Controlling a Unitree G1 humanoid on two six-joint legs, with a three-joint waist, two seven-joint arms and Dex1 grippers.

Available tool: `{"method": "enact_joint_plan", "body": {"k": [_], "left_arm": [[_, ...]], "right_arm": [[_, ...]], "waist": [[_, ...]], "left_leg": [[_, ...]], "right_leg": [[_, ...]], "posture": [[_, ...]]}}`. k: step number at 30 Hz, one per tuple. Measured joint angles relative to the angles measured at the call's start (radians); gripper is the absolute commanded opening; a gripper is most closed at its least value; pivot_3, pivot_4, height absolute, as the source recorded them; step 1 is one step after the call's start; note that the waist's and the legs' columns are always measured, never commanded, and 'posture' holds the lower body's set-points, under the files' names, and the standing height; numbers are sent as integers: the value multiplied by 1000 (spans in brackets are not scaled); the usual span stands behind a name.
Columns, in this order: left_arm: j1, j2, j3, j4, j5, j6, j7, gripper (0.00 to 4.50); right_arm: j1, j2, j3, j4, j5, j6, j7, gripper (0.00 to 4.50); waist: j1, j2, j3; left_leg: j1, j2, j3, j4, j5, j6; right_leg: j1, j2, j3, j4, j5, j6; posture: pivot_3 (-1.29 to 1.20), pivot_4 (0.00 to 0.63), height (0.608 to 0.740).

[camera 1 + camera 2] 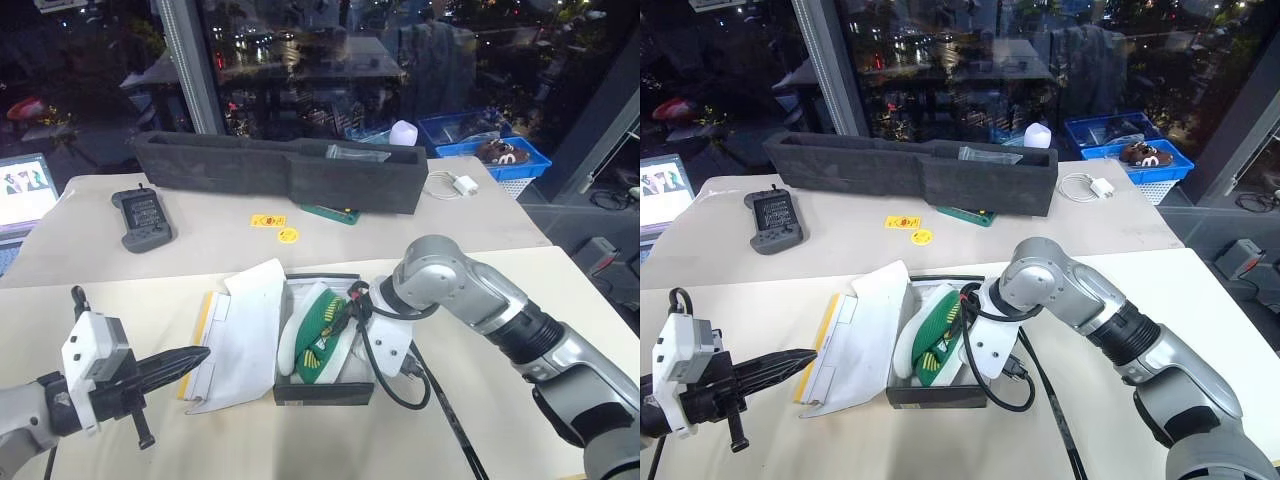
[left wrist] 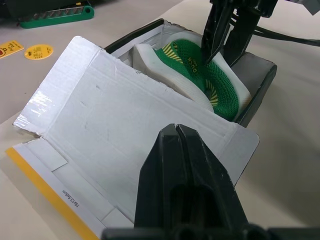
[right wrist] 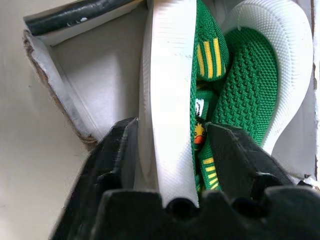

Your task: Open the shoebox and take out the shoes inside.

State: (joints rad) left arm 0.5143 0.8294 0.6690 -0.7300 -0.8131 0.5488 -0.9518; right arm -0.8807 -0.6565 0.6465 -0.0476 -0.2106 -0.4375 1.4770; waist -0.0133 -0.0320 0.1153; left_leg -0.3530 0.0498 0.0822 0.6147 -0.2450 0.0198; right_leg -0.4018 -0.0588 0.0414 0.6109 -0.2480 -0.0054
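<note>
While my left gripper is hanging just over the near-left part of the table, its black fingers are pressing tight together with nothing between them, their tip pointing toward the lid. That lid is lying flung open and flat to the left of the shoebox, white inside facing up, its yellow edge showing on the far left side. The box itself is sitting open near the middle of the near table, and the green shoes are still lying inside it, white soles tilted up on edge. My right gripper is reaching down into the box from the right, and its two fingers are straddling one shoe, pinching its white sole and green upper between them. Beyond, on the farther table, a dark foam tray is stretching across.
</note>
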Motion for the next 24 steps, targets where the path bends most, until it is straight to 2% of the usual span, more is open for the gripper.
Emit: {"method": "enact_joint_plan", "body": {"k": [2,4,13,19,24], "left_arm": [[0,0,0,-1,0,0,0,0],[0,0,1,-1,0,2,1,0],[-7,1,3,-1,0,3,2,0],[-24,6,-1,-1,0,4,2,0],[-30,9,-5,1,0,20,3,0]], "right_arm": [[2,3,1,1,-1,8,-1,683],[6,3,1,1,-1,19,4,359],[11,15,-3,-4,12,75,3,296],[-41,26,-56,-51,154,203,41,296],[-113,-5,-103,-72,223,224,67,296]], "waist": [[0,0,0],[0,0,0],[-2,0,0],[-1,0,0],[0,0,0]], "left_leg": [[0,0,0,0,0,0],[0,0,0,0,0,0],[1,0,0,0,0,0],[0,0,-1,0,0,0],[0,0,-1,0,0,0]], "right_leg": [[0,0,0,0,0,0],[0,0,0,0,0,0],[0,0,0,0,0,0],[0,0,0,0,0,0],[0,0,0,0,0,0]], "posture": [[0,150,740],[0,150,740],[0,150,740],[0,150,740],[0,150,740]]}}
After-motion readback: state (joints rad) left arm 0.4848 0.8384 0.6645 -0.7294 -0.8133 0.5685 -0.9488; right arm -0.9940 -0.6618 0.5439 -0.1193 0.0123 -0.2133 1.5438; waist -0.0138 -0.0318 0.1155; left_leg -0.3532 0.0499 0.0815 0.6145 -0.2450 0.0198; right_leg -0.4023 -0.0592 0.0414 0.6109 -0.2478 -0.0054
